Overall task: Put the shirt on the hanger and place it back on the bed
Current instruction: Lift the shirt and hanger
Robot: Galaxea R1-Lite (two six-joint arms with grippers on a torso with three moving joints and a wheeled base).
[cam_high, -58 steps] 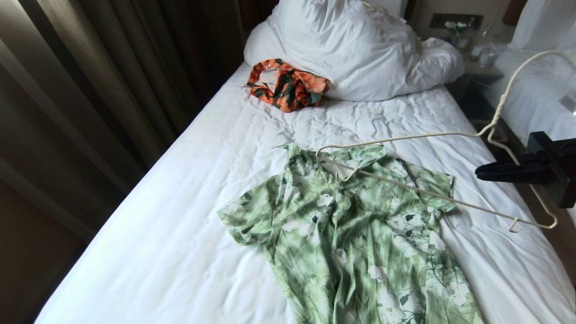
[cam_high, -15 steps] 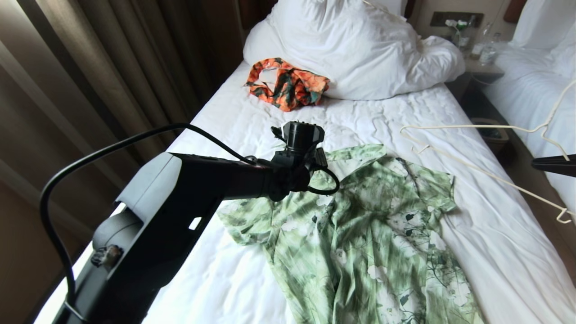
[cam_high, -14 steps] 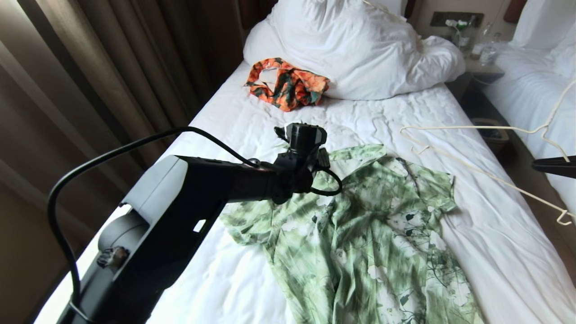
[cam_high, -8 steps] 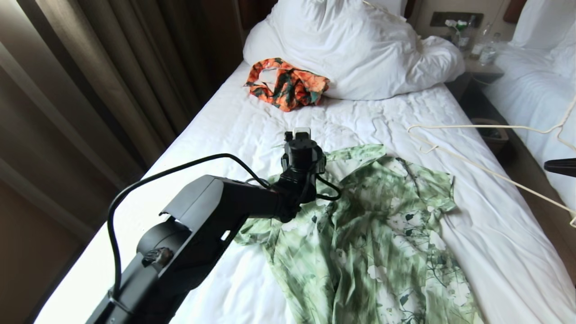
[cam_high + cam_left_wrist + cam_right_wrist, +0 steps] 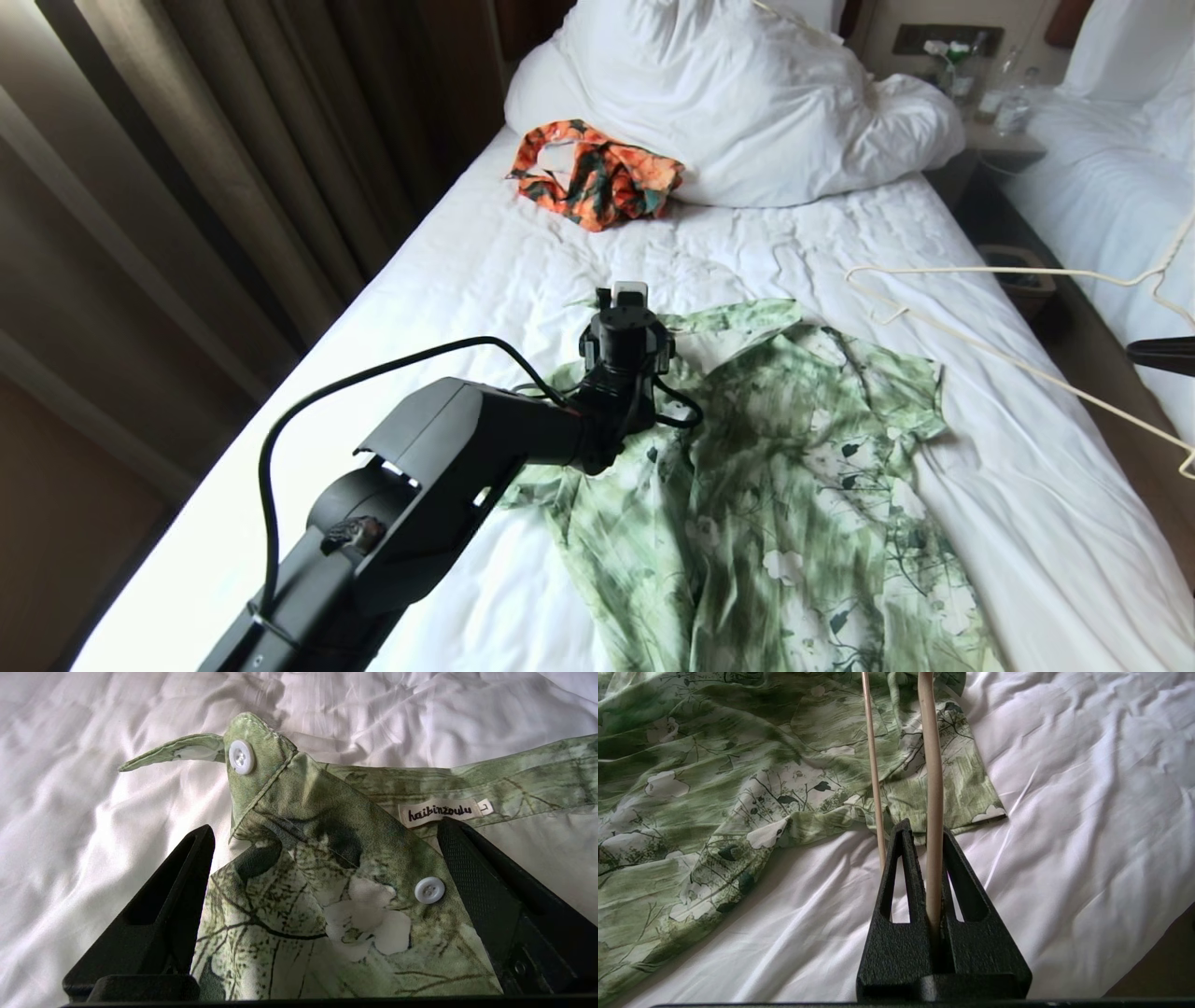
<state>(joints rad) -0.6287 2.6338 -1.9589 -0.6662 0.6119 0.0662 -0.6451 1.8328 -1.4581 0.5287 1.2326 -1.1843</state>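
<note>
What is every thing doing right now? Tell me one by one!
shirt: lying flat on the bed, unbuttoned, not on the hanger.
hanger: held up above the bed.
left gripper: open, around the shirt's collar edge.
right gripper: shut on the hanger.
bed: wrinkled.

Shirt (image 5: 784,485) lies on bed (image 5: 448,280); hanger (image 5: 1008,355) to its right; pillow (image 5: 728,103) behind

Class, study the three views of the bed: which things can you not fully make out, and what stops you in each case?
- Left gripper: hidden behind its own wrist in the head view.
- Shirt: hem cut off by the head view's bottom edge.
- Hanger: hook end leaves the right edge.
- Right gripper: only a tip shows in the head view.
</note>
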